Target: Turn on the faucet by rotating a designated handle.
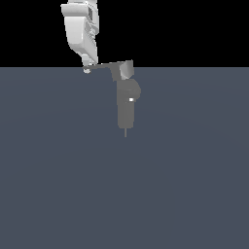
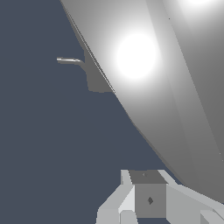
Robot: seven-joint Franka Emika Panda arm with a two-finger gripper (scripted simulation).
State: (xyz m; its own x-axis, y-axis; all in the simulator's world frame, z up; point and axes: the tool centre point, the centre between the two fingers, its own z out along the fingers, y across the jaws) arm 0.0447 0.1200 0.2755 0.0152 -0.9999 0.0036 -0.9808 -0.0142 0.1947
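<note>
The faucet (image 1: 126, 104) is a small grey upright column with a side bulge, a tiny white mark and a thin pin at its lower end. From its blocky top cap the handle (image 1: 101, 65), a thin flat lever, reaches toward the exterior view's left. My white gripper (image 1: 87, 67) comes down from above and its tip sits at the handle's pointed end, touching or nearly touching it. The fingers (image 2: 114, 206) look pressed together, with nothing held. In the wrist view my own arm fills one side as a broad bright grey slab, and the handle and the faucet's top show small beyond it.
A flat dark blue-grey floor (image 1: 58, 185) spreads all around the faucet. Behind it is plain black background.
</note>
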